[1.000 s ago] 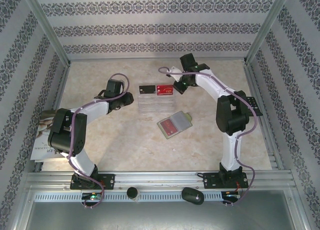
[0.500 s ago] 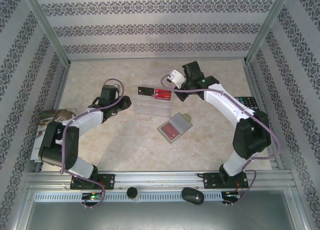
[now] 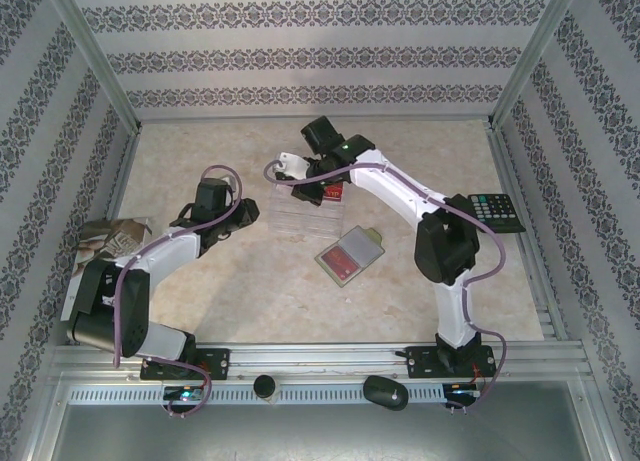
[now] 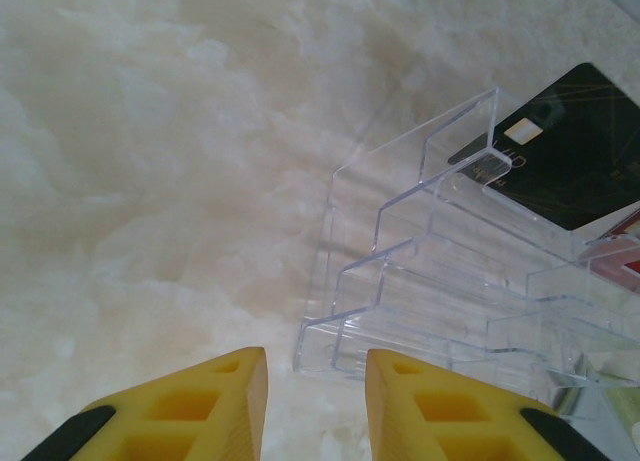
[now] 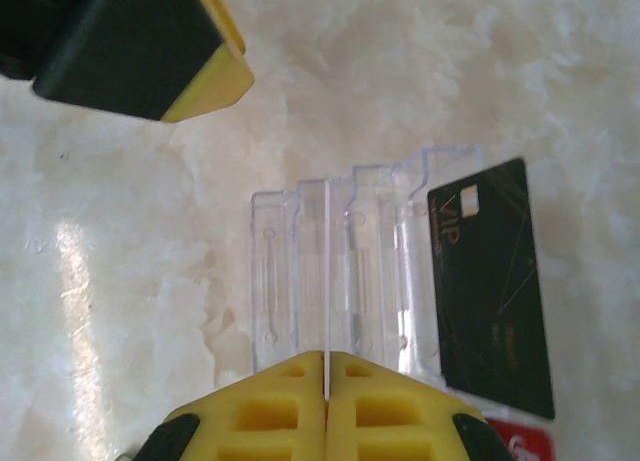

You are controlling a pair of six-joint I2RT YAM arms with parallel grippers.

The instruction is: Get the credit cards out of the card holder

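The olive-green card holder [image 3: 351,253] lies open on the table and shows a red face inside. Behind it stands a clear tiered stand [image 3: 305,213], with a black credit card [image 5: 490,291] and a red credit card [image 5: 522,443] at its back. My right gripper [image 5: 327,359] is shut on a thin pale card [image 5: 327,271], seen edge-on above the stand [image 5: 290,281]; from above, that gripper [image 3: 292,169] hangs over the stand's back left corner. My left gripper [image 4: 316,366] is open and empty, just left of the stand [image 4: 430,281]; from above it [image 3: 243,210] sits beside the stand.
A black calculator [image 3: 496,211] lies at the right edge. A printed booklet [image 3: 100,243] lies at the left under my left arm. Patterned walls close in the marble table [image 3: 250,291] on three sides.
My right arm has swung left across the back of the stand with the pale card in its jaws. My left arm's elbow has dropped back, and its gripper stays beside the stand.
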